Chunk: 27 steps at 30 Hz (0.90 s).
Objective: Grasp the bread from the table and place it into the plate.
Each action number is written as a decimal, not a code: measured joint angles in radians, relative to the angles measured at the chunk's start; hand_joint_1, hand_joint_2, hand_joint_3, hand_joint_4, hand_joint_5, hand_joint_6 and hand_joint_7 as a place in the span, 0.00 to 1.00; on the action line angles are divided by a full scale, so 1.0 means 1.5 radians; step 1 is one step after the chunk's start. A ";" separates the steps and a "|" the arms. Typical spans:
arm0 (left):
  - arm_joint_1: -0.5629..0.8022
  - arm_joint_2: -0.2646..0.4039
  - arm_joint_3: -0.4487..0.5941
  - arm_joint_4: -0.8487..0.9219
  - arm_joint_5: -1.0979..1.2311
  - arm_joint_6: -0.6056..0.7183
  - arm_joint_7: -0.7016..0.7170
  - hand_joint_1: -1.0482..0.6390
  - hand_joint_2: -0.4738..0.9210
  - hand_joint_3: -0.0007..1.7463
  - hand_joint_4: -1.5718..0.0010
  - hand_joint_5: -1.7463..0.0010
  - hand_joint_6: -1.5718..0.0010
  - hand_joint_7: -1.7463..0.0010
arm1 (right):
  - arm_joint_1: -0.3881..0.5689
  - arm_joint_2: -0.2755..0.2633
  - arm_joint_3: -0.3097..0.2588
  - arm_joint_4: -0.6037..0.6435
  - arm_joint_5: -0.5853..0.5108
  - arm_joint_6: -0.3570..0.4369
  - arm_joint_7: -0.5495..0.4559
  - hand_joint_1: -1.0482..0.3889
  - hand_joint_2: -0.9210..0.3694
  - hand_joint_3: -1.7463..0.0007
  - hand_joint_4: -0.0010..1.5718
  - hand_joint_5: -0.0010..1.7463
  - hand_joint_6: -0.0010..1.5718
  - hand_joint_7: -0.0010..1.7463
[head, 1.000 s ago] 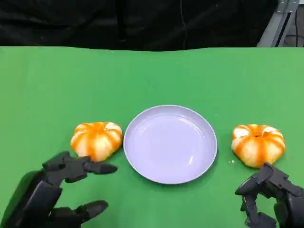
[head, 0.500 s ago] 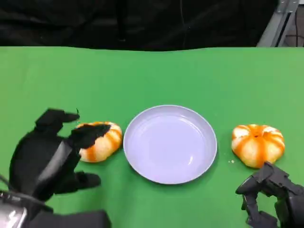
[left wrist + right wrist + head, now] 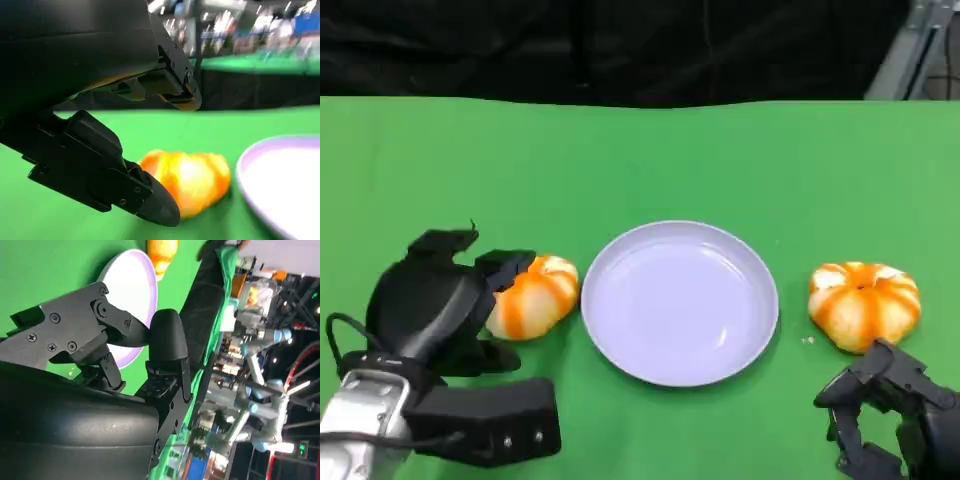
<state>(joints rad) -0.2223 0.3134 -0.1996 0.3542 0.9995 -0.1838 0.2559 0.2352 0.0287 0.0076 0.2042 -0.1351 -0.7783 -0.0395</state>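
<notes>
Left robot hand (image 3: 430, 300) spread around the left bread (image 3: 532, 295), fingers (image 3: 505, 268) arched over its top, not visibly clamped; silver forearm low at the near edge. In the left wrist view, bread (image 3: 187, 180) lying between upper and lower fingers (image 3: 107, 182), still on the green counter (image 3: 640, 160). Right robot hand (image 3: 890, 410) resting near the counter's front, fingers curled inward, holding nothing. Two breads counted: one just left of the plate (image 3: 680, 302), the other bread (image 3: 863, 303) well right of it, just beyond the right robot hand. One plate, lavender, between them.
</notes>
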 measured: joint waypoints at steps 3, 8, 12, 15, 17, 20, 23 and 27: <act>-0.032 -0.004 -0.026 0.049 -0.012 0.007 0.017 0.10 0.95 0.01 0.76 0.95 0.67 1.00 | 0.000 0.000 0.000 0.000 -0.003 0.000 -0.002 0.63 0.19 0.49 0.51 1.00 0.46 0.87; -0.067 -0.011 -0.058 0.130 -0.032 0.027 0.041 0.08 0.97 0.01 0.76 0.97 0.69 1.00 | 0.001 0.000 0.002 -0.007 -0.006 0.006 -0.003 0.63 0.18 0.49 0.50 1.00 0.46 0.88; -0.081 -0.013 -0.078 0.160 -0.047 0.035 0.050 0.08 0.98 0.01 0.76 0.98 0.69 1.00 | 0.001 0.000 0.002 -0.013 -0.005 0.011 -0.003 0.63 0.18 0.49 0.50 1.00 0.46 0.88; -0.106 -0.021 -0.095 0.193 -0.059 0.046 0.055 0.08 0.99 0.01 0.75 0.98 0.69 1.00 | 0.002 0.000 0.002 -0.013 -0.005 0.010 -0.003 0.65 0.18 0.49 0.50 1.00 0.46 0.87; -0.123 -0.028 -0.109 0.219 -0.064 0.050 0.057 0.08 0.98 0.00 0.75 0.98 0.69 1.00 | 0.001 0.000 0.002 -0.007 -0.004 0.000 -0.003 0.65 0.19 0.48 0.50 1.00 0.46 0.86; -0.143 -0.037 -0.126 0.261 -0.072 0.042 0.076 0.08 0.98 0.00 0.73 0.98 0.67 0.99 | -0.001 0.000 0.002 0.000 -0.002 -0.007 -0.002 0.64 0.19 0.47 0.51 1.00 0.46 0.87; -0.159 -0.042 -0.140 0.297 -0.079 0.030 0.114 0.08 0.99 0.00 0.72 0.98 0.66 0.99 | -0.001 0.000 0.003 0.000 -0.001 -0.007 -0.002 0.64 0.20 0.47 0.51 1.00 0.46 0.87; -0.174 -0.043 -0.157 0.333 -0.088 0.020 0.140 0.10 0.99 0.00 0.71 0.98 0.66 0.99 | 0.000 0.000 0.003 -0.003 -0.002 -0.006 -0.003 0.65 0.20 0.47 0.51 1.00 0.46 0.87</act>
<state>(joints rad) -0.4838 0.2491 -0.4354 0.8543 0.8677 -0.1545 0.4659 0.2350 0.0293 0.0126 0.1999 -0.1385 -0.7867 -0.0434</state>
